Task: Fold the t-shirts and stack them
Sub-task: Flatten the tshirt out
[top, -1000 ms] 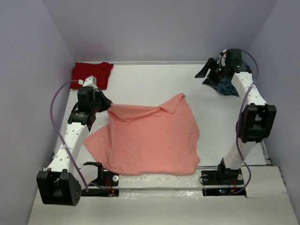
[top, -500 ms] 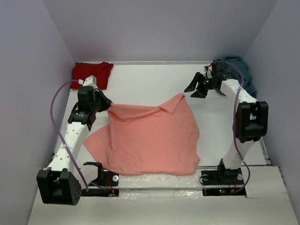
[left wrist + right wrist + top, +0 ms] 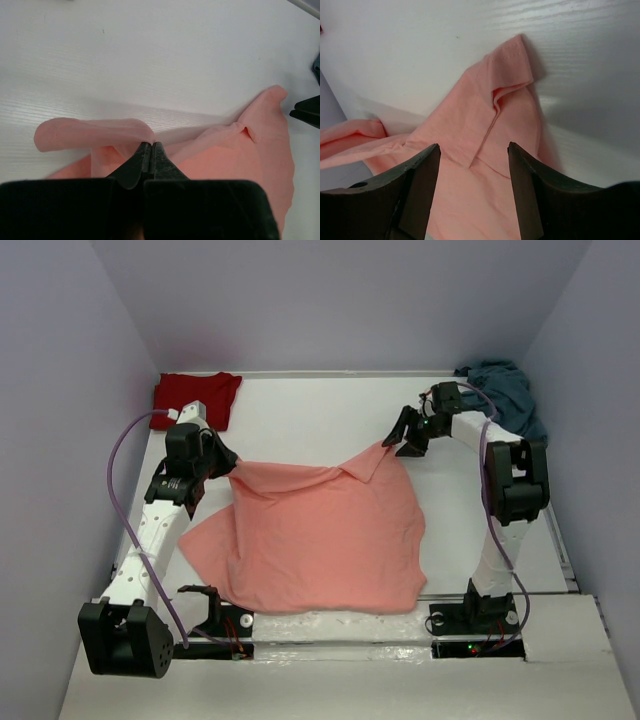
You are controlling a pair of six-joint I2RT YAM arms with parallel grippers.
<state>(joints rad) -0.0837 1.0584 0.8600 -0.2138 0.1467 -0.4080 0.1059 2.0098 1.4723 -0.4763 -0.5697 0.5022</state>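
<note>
The salmon-pink t-shirt (image 3: 315, 535) lies spread and rumpled across the middle of the table. My left gripper (image 3: 228, 465) is shut on its far left edge, pinching a fold of the cloth (image 3: 95, 132) between closed jaws (image 3: 150, 146). My right gripper (image 3: 400, 437) is open, just above the shirt's far right corner; that folded sleeve corner (image 3: 507, 65) shows between and beyond the spread jaws (image 3: 474, 150). The dark red t-shirt (image 3: 196, 396) lies folded at the back left corner. The teal-blue t-shirt (image 3: 505, 390) is bunched at the back right corner.
Lavender walls close in the white table (image 3: 320, 410) on three sides. The arm bases stand at the near edge, with the left arm's purple cable (image 3: 125, 445) looping beside the left wall.
My right gripper has left the teal-blue shirt at the back right corner and swung left, empty and open, to the pink shirt's far right corner. The left gripper has stayed put.
</note>
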